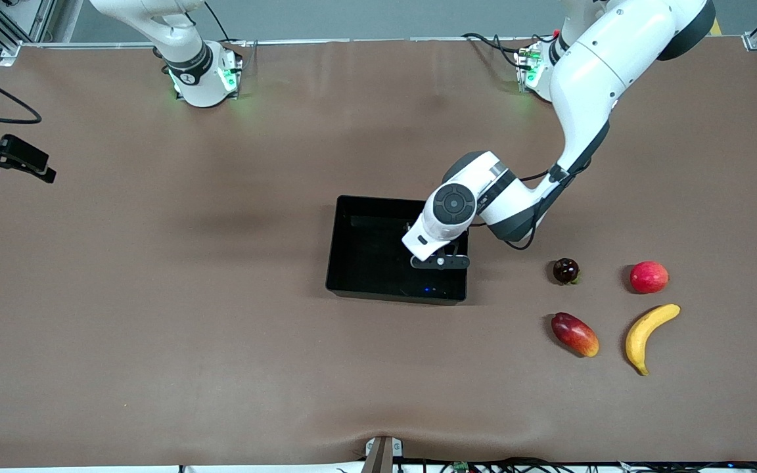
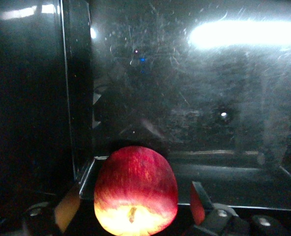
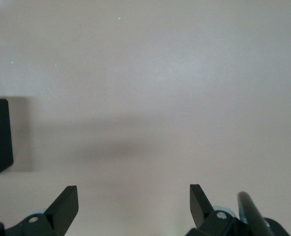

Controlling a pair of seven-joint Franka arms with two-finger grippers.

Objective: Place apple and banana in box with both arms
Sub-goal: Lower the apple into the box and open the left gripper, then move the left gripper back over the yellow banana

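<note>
Apple [image 2: 135, 189]: lies low inside the box [image 1: 342, 243], close to a corner at the box's left-arm end, between the fingers [image 2: 199, 201] of the left gripper [image 1: 441, 261]. The jaws stand apart with a gap showing on each side of the fruit, so it is not clamped. It is judged light, rigid and smooth-skinned; being round, it may roll on the glossy box floor. Banana [image 1: 648, 335]: on the table [image 1: 221, 328] toward the left arm's end, well apart from the box and nearer the front camera than it. It is judged light, firm and curved; best taken across the middle of its length, where the body is thickest. Right gripper [image 3: 134, 201]: waits over bare table at the right arm's end, jaws apart and empty. Surface: brown mat, flat and matte. Room: 3 other fruits lie near the banana, namely a pinkish-red round fruit [image 1: 649, 276], a mango-like fruit [image 1: 575, 334] and a dark round fruit [image 1: 566, 270], but with gaps judged sufficient for fingers.
</note>
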